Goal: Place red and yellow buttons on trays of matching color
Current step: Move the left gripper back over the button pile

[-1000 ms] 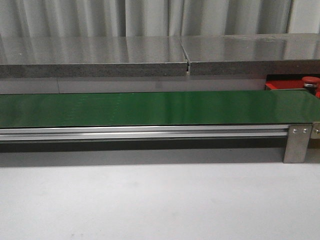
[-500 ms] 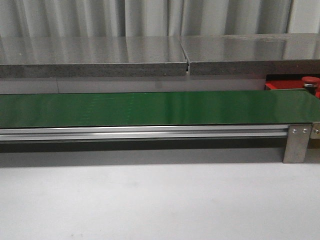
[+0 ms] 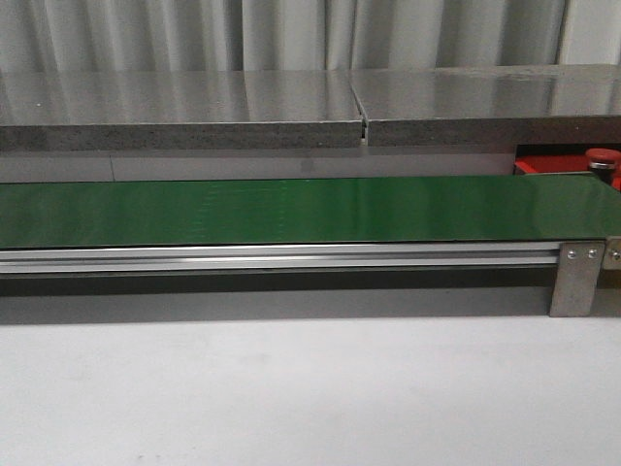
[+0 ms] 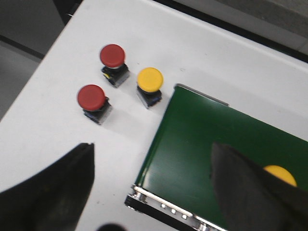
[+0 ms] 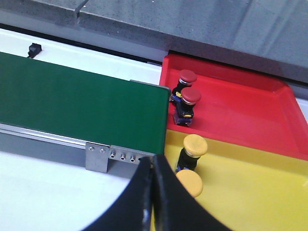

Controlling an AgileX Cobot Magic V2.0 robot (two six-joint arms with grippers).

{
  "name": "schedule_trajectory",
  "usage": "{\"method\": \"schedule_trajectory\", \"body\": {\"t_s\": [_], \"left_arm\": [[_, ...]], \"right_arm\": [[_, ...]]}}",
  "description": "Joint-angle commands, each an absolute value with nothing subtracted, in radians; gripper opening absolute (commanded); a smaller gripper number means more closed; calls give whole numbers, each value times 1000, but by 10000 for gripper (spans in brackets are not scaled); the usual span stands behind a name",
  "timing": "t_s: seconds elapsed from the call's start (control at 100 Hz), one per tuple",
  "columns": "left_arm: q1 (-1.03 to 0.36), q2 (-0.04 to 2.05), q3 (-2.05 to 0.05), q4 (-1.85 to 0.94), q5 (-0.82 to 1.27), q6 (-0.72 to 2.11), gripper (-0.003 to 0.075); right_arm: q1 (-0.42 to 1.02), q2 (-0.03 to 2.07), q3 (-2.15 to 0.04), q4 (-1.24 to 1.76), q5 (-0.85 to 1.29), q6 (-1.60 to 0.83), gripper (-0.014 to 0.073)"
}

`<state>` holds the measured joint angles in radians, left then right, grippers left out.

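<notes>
A: Left pincer (image 4: pixel 151 192): what state, and what lies around it?
B: Spread wide, holding nothing; its two dark fingers (image 4: pixel 53 187) stand well apart above the end of the green belt (image 4: pixel 211 144) and the white counter (image 4: pixel 57 106). A yellow button (image 4: pixel 280 174) sits on the belt, partly hidden behind one finger. Beyond the belt's end, on the counter, stand three more: two red buttons (image 4: pixel 112 56) (image 4: pixel 91 96) near each other and one yellow-capped button (image 4: pixel 150 79) just beside the belt's edge.

A: And the right pincer (image 5: pixel 152 202)?
B: Pressed together, fingertips meeting, nothing between them. It hangs over the corner where the belt's metal frame (image 5: pixel 103 156) meets the yellow tray (image 5: pixel 269 192).

A: Contents of the trays?
B: The yellow tray holds two yellow-capped buttons, one upright (image 5: pixel 193 147) and one nearer the pincer (image 5: pixel 189 183), touching or almost touching. The red tray (image 5: pixel 250 110), adjoining on the far side, holds two red-capped buttons (image 5: pixel 187 77) (image 5: pixel 190 97) close together by the belt's end.

A: The front view?
B: The belt (image 3: pixel 291 209) runs across with no button on it; at far right a red cap (image 3: pixel 602 156) shows above a strip of the red tray (image 3: pixel 543 167). Neither pincer appears there.
</notes>
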<state>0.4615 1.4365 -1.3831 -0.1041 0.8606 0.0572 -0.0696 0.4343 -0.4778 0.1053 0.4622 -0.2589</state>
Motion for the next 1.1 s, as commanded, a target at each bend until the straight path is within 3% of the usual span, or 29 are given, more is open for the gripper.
{"method": "schedule_trajectory", "body": {"t_s": [0.0,0.32,0.96,1.09], "left_arm": [[499,1432,-1407,-122,792,54,602],[566,1653,-1446,-183,864,54,600],[585,2089,-1800,-163,875,40,599],[585,2140,-1860,-165,875,40,535]], "right_arm": [[-71,439,-507,110,395,-270,-67],[-71,439,-507,110,395,-270,-67],[-71,439,-507,110,395,-270,-67],[-71,439,-507,110,395,-270,-67]]}}
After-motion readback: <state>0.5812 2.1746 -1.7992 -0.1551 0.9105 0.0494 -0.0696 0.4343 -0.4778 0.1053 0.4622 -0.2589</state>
